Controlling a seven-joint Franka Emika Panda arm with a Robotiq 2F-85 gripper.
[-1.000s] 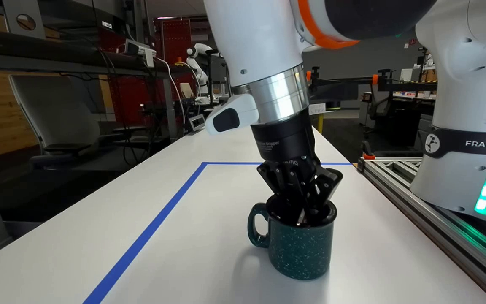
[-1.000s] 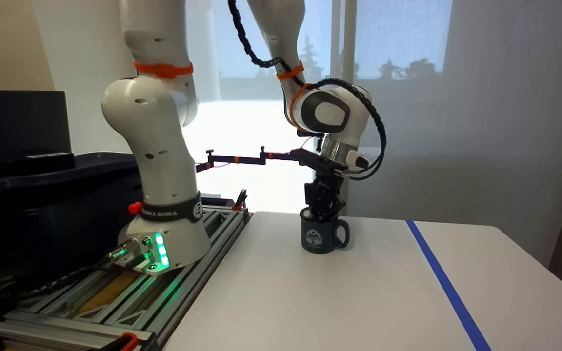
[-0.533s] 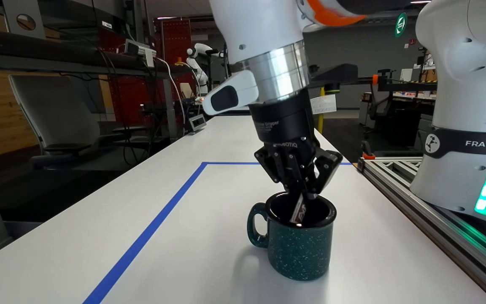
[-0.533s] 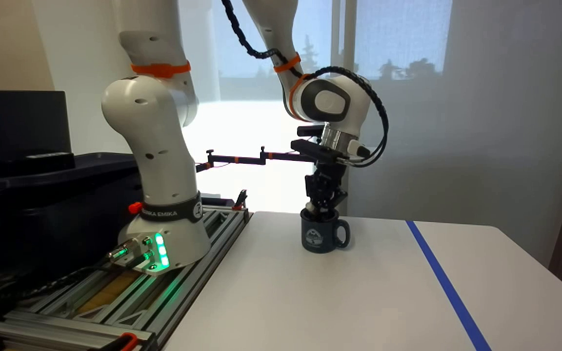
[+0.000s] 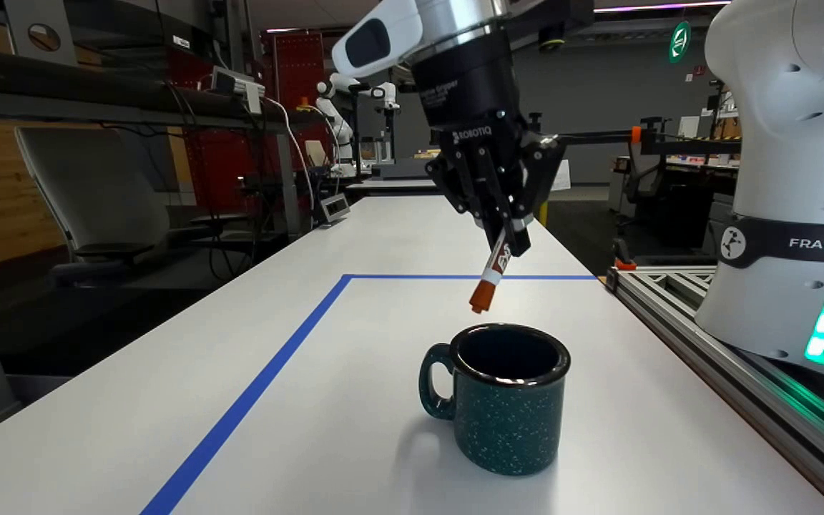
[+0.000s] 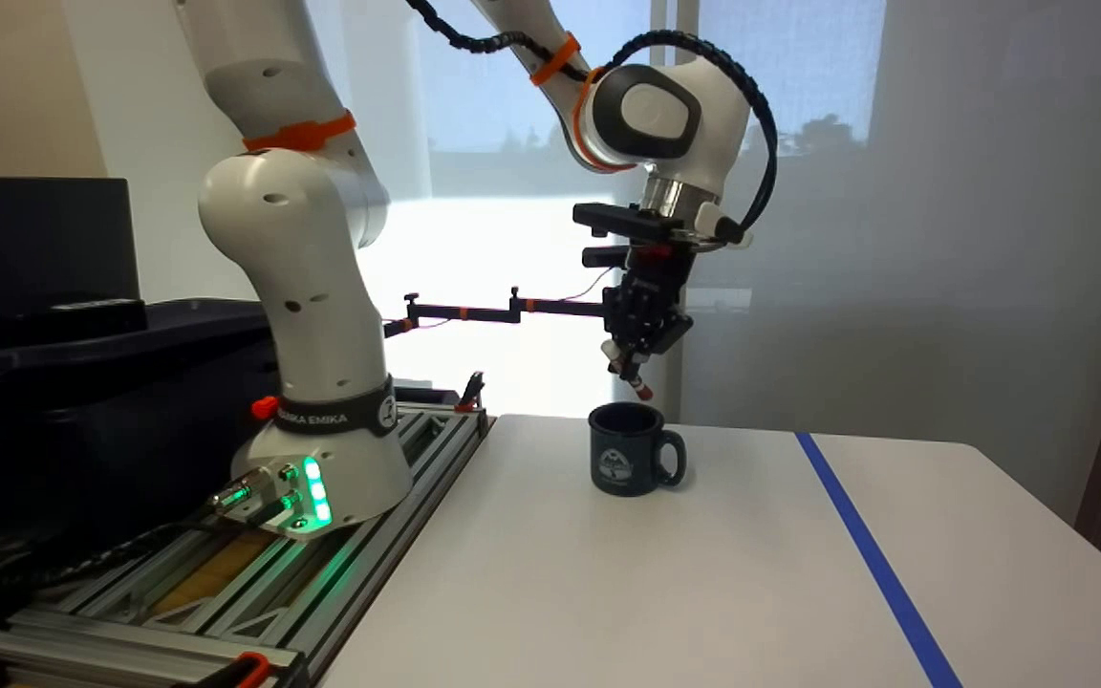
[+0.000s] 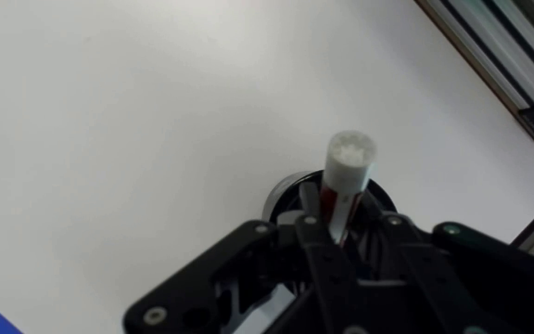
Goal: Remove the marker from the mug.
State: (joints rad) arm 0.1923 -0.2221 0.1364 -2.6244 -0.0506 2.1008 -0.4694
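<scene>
The marker is rising above the mug, fingers pinching it, ideally swinging inward from the worktop's robot-side edge next.

In an exterior view, my arm stands on its base, upper end out of sight; the forearm slants downward to a bent wrist. From there my pincer points down at a tilt, inclined toward the base in both exterior views. Fingers, by the wrist view, clamped in a hold. Base light showing green.
</scene>
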